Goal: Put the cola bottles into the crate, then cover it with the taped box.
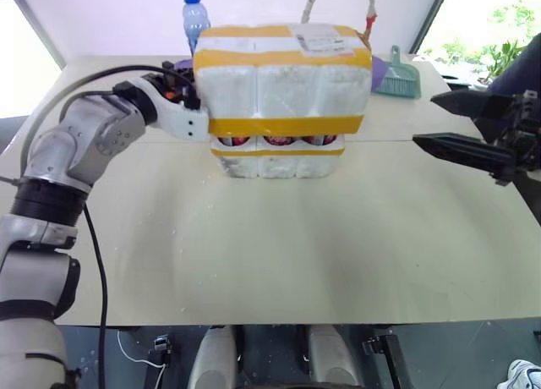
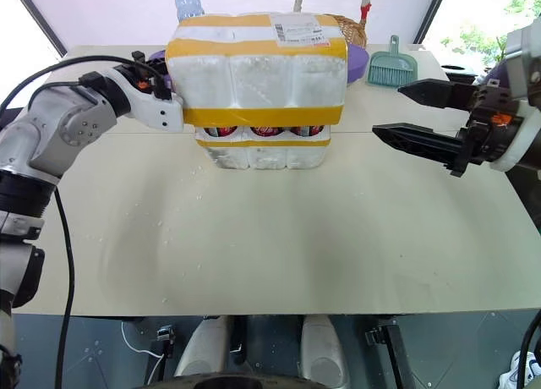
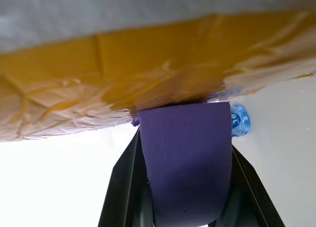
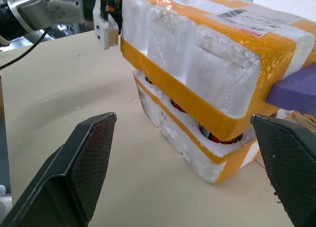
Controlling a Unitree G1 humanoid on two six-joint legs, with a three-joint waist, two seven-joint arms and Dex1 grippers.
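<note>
White styrofoam, banded in wide yellow tape and carrying a shipping label on top, the taped box (image 1: 283, 80) sits over the crate (image 1: 277, 158) in the upper middle of the head view. A narrow gap between the two shows the red caps of the cola bottles (image 1: 279, 140). The crate rests on the desk (image 1: 279, 254).

At the box's left edge, level with its lower tape band, is the left end effector (image 1: 190, 110), its fingers slightly apart; a purple strip lies against the tape in front of its wrist camera. At the right of the frame the right end effector (image 2: 423, 118) hangs apart from the box, fingers spread wide.

Behind the box stand a blue-capped water bottle (image 1: 194, 17), a basket (image 2: 338, 21) and a teal dustpan (image 1: 396, 76).
</note>
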